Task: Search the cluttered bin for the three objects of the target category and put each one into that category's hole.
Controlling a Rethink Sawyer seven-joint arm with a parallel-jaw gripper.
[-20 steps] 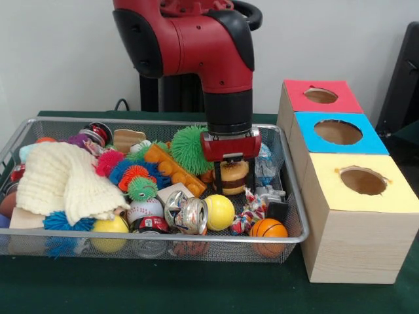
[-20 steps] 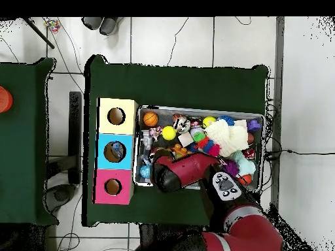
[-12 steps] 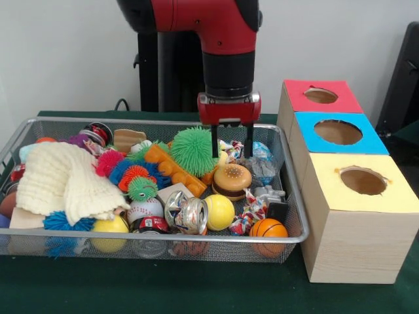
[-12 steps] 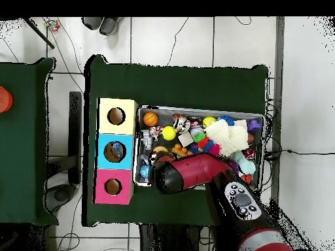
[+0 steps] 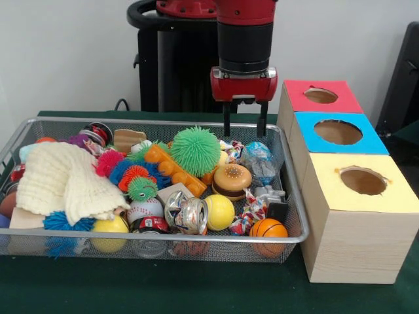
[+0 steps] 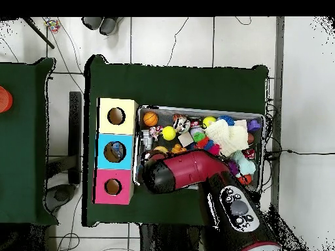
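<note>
With its fingers apart and empty, gripper (image 5: 244,122) hangs above the bin's (image 5: 288,196) far edge near the boxes (image 5: 357,216), apparently between picks.

Wall (image 5: 72,52): plain pale surface, running behind the scene in the front view.
Table (image 6: 176,82): wearing a dark green cloth, standing mid-floor.
Second table (image 6: 23,140): also lying under green cloth, sitting at the left edge of the overhead view, apart from the first; an orange round object (image 6: 4,99) is resting on it.
Floor (image 6: 304,98): light tiles, showing dark seams.
Cables (image 6: 190,36): thin black lines trailing across the floor.
Dark furniture (image 5: 404,78): standing at the front view's right edge; kind unclear.
</note>
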